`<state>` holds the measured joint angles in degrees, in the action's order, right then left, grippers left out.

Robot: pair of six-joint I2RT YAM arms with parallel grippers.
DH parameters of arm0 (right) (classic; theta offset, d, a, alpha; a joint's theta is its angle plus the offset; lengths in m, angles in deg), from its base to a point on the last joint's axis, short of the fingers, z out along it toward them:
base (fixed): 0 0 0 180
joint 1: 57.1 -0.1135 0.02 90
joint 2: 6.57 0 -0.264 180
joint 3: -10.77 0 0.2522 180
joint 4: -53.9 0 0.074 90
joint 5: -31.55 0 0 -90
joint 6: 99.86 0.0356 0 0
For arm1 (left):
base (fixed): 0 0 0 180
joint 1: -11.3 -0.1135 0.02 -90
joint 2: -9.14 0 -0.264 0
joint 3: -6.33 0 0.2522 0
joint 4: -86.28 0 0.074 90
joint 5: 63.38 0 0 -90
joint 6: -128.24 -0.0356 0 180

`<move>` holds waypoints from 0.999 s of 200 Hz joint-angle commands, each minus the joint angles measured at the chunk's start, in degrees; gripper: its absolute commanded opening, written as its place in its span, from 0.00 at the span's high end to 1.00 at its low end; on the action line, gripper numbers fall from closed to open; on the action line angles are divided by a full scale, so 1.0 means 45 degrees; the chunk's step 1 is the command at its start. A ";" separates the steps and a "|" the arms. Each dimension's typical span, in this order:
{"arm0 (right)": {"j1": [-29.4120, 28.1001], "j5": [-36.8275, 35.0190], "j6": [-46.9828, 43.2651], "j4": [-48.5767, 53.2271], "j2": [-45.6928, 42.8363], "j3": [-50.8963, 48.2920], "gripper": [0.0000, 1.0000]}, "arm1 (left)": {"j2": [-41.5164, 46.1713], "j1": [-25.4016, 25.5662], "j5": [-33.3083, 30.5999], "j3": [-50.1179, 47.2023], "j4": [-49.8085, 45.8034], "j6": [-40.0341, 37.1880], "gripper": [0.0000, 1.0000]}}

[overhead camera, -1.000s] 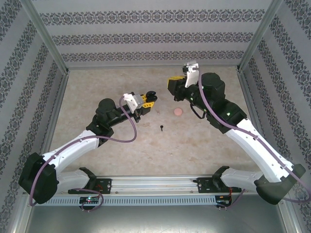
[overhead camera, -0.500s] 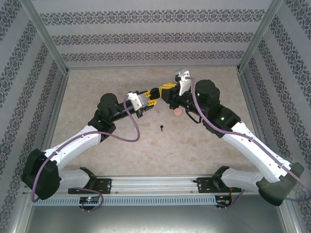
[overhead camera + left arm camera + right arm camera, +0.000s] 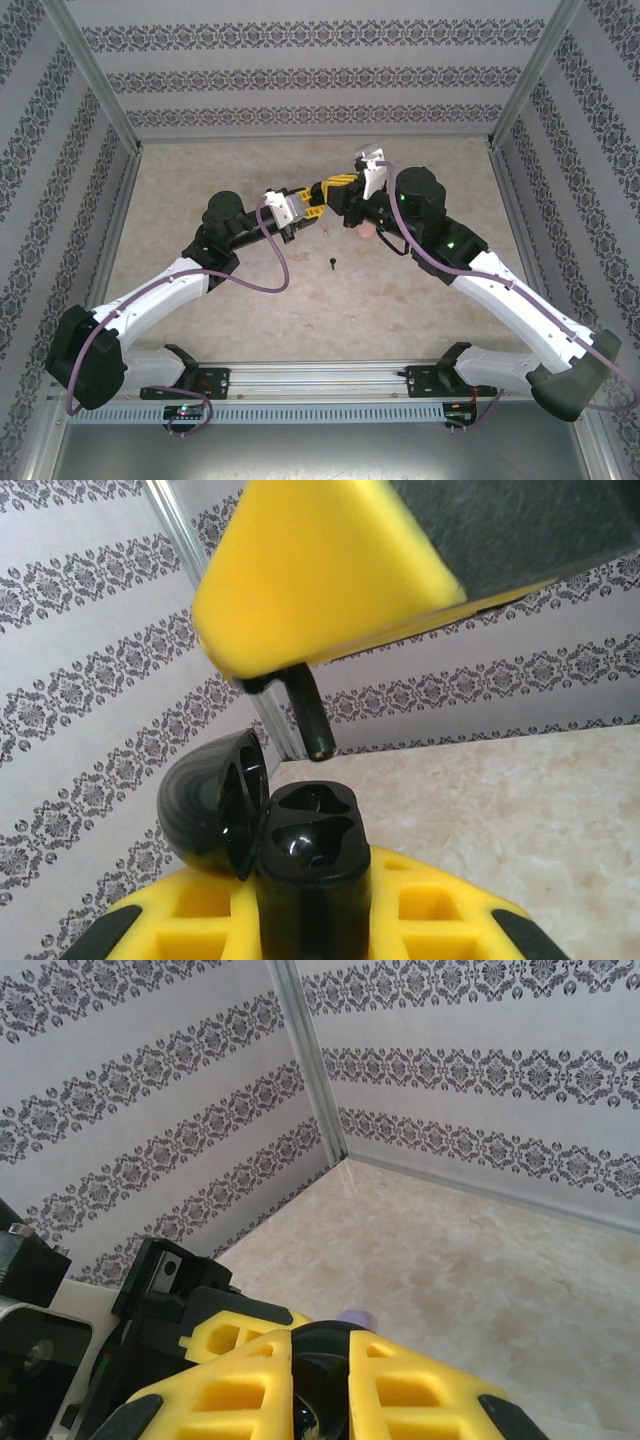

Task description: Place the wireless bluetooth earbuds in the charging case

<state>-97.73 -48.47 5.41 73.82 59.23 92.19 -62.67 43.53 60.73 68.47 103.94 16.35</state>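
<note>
1. Step in hand: insertion of the first black earbud. A black charging case is clamped upright between the yellow fingers of the left gripper and held up off the table.
2. The lid is seen hinged open to the side. Both sockets look empty and glossy; nothing is seated in them.
3. A black earbud is pinched by the right gripper, jaws closed on its head. The stem points down and hangs just above the case mouth, apart from it.
4. Next move, judged: the stem has to be lined up with one socket and lowered straight in. The margin is small, as the stem sits slightly off toward the lid side. The case has to be kept steady by the left arm.
5. A second black earbud lies loose on the table, near the arms and well apart from the case.
6. A pink round item is partly hidden under the right arm, likely a case; its contents cannot be told.
7. A light purple bit peeks over the right fingers; it is too small to identify.
</note>
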 commanded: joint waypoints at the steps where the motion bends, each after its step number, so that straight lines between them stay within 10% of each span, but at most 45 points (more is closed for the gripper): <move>1: -0.0171 0.0212 0.0278 -0.0539 0.0181 -0.0199 0.84 | -0.0102 0.0094 0.0230 0.0460 0.0181 -0.0115 1.00; 200: -0.0186 -0.0655 -0.0367 -0.0524 -0.0106 -0.0776 0.87 | -0.0099 0.0084 -0.0045 0.0735 -0.0121 0.0255 1.00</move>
<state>-98.14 -50.09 4.75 71.70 59.88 89.59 -63.16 43.53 59.79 69.24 101.65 16.61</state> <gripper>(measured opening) 0.136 0.207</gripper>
